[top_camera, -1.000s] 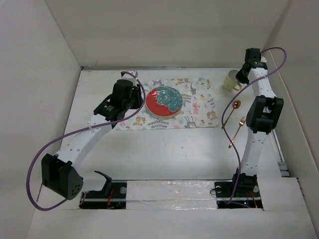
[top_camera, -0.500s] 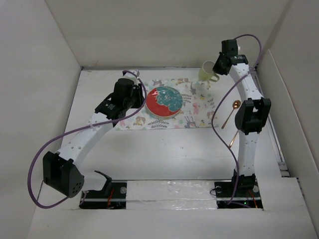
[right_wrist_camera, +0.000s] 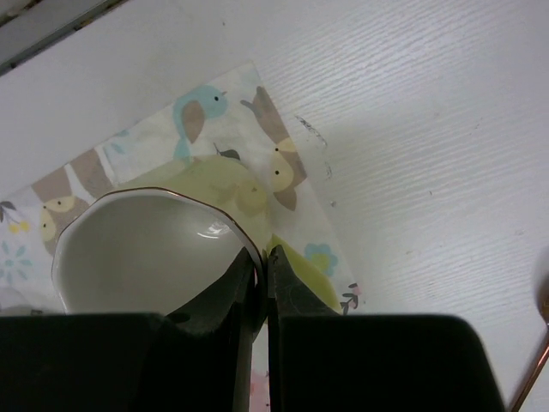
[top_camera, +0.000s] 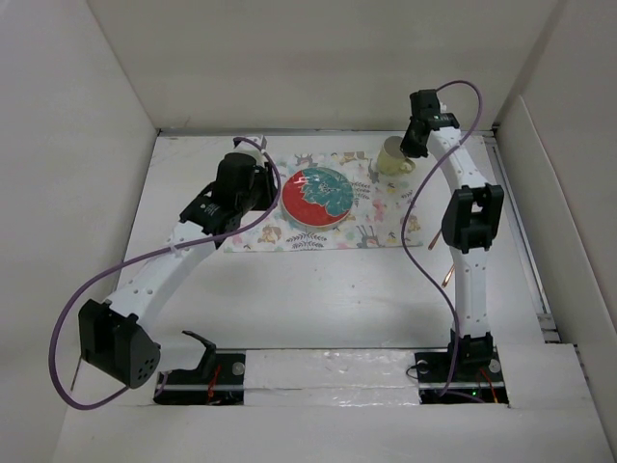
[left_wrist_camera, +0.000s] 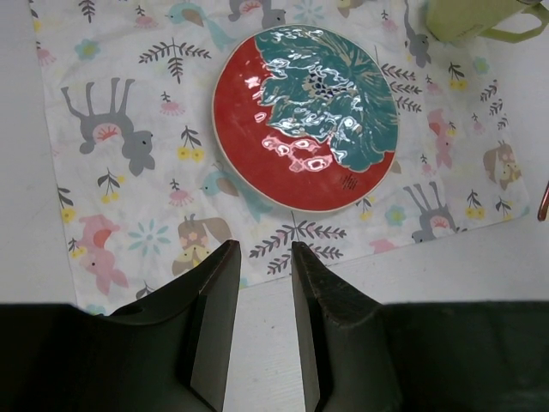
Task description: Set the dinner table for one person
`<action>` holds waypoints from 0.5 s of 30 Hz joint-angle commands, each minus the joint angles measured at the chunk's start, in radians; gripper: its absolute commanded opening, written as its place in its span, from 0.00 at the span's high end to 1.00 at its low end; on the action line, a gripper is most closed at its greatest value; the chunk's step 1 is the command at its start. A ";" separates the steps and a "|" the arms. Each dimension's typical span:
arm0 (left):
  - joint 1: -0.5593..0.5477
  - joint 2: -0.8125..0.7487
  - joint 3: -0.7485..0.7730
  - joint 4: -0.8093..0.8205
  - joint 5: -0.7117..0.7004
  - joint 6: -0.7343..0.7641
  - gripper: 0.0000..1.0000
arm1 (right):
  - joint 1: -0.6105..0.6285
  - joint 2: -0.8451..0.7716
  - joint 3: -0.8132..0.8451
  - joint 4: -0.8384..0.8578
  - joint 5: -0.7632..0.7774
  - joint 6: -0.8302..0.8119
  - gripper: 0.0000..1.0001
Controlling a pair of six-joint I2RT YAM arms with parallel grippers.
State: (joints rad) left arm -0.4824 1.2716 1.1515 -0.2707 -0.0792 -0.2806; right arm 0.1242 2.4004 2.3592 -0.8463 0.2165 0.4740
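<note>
Right gripper (right_wrist_camera: 260, 257): jaws were pinched nearly together on the rim of the cup (right_wrist_camera: 146, 249), one finger inside the wall and one outside.

Cup: pale yellow-green glazed ceramic, white inside, thin dark line at the lip, loop handle. It hung at the far right corner of the mat (top_camera: 386, 207). I could not tell whether its base touched the cloth.

Left gripper (left_wrist_camera: 264, 253): jaws were a narrow slot apart, holding nothing, poised over the mat's near edge.

Plate (left_wrist_camera: 307, 129): round, glossy, red with a rippled teal relief. It lay flat on the mat, about at the centre.

Mat: thin white cloth printed with small animals and sprigs, spread on the dinner table (top_camera: 318, 289), a matte white surface with faint grain.

Cutlery (top_camera: 446, 277): copper-coloured, slender, on bare table right of the mat, mostly hidden by the right arm.

Step judged: placing the cup. Next, by my reckoning: settle it upright, open the jaws, lift clear, then fetch the cutlery.
</note>
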 commanded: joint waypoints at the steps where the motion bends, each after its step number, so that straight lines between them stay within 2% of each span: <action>1: -0.001 -0.041 -0.013 0.021 0.010 -0.012 0.72 | 0.003 -0.034 0.048 0.046 0.018 0.009 1.00; 3: -0.001 -0.044 -0.012 0.019 0.010 -0.014 0.72 | 0.003 -0.030 0.052 0.044 0.012 0.017 0.97; 6: -0.001 -0.048 -0.013 0.018 0.012 -0.014 0.72 | 0.003 -0.035 0.080 0.039 0.000 0.031 0.74; 7: -0.001 -0.049 -0.013 0.018 0.013 -0.011 0.72 | 0.003 -0.040 0.100 0.039 -0.012 0.035 0.62; 10: -0.001 -0.048 -0.010 0.014 0.025 -0.003 0.72 | -0.018 -0.095 0.104 0.046 -0.055 0.060 0.45; 13: -0.001 -0.038 -0.009 0.018 0.039 0.003 0.72 | -0.061 -0.207 0.033 0.091 -0.091 0.078 0.42; 15: -0.001 -0.034 -0.010 0.024 0.061 0.004 0.72 | -0.092 -0.285 -0.096 0.136 -0.092 0.090 0.42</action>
State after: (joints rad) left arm -0.4824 1.2594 1.1446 -0.2737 -0.0521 -0.2855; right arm 0.0887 2.2871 2.3295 -0.8009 0.1432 0.5362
